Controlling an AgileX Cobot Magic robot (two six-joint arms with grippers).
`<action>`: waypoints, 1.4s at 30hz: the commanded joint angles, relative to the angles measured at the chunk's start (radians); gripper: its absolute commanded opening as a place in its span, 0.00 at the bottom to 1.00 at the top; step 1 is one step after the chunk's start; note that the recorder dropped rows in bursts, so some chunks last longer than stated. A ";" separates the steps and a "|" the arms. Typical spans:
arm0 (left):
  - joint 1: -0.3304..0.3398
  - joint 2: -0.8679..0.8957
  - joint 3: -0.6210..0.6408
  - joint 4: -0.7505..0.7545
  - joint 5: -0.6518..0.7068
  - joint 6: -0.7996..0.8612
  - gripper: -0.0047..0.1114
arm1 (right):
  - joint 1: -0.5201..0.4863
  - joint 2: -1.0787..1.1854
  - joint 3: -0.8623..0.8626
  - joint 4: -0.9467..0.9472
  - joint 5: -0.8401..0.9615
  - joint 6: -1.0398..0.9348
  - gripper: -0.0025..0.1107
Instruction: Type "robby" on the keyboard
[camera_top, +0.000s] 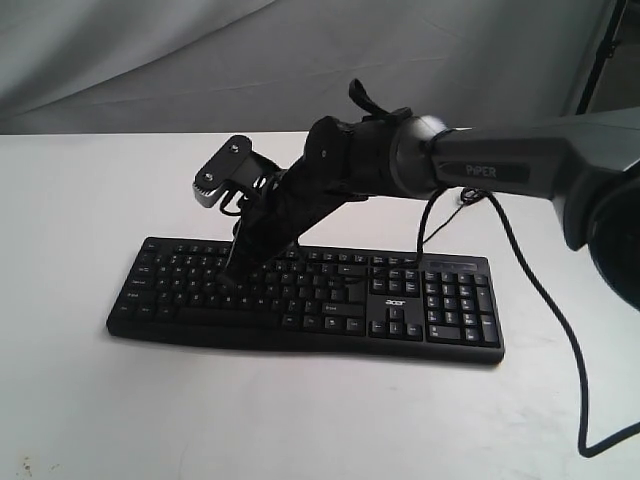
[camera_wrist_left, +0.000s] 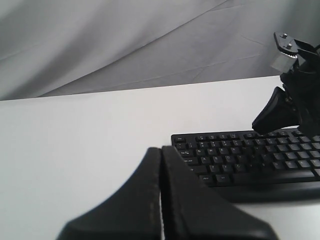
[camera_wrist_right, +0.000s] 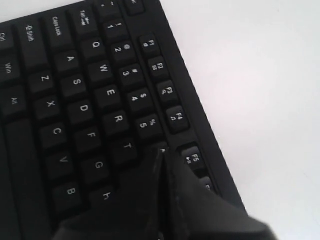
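The black keyboard (camera_top: 400, 300) with a white "acer" logo lies across the middle of the white table (camera_top: 80, 380). My right gripper (camera_top: 232, 280) reaches over from the right and points down at the keyboard's left half. In the right wrist view the keyboard (camera_wrist_right: 75, 100) fills the left part of the picture, and the right gripper (camera_wrist_right: 161, 150) is shut, its tip over the number row just past the 5 key, beside T. My left gripper (camera_wrist_left: 161, 149) is shut and empty, raised over bare table off the keyboard's (camera_wrist_left: 240, 155) left end. It sees the right gripper (camera_wrist_left: 256, 126) above the keys.
A black cable (camera_top: 560, 330) hangs from the right arm and loops over the table at the right. A thinner cable runs behind the keyboard. A grey cloth backdrop (camera_top: 150, 60) closes the far side. Bare table surrounds the keyboard.
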 joint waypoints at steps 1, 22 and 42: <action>-0.006 -0.003 0.004 0.005 -0.005 -0.003 0.04 | -0.008 -0.002 -0.006 0.022 0.014 -0.022 0.02; -0.006 -0.003 0.004 0.005 -0.005 -0.003 0.04 | 0.011 0.034 -0.008 0.045 0.015 -0.040 0.02; -0.006 -0.003 0.004 0.005 -0.005 -0.003 0.04 | 0.011 -0.164 0.007 -0.091 0.058 0.077 0.02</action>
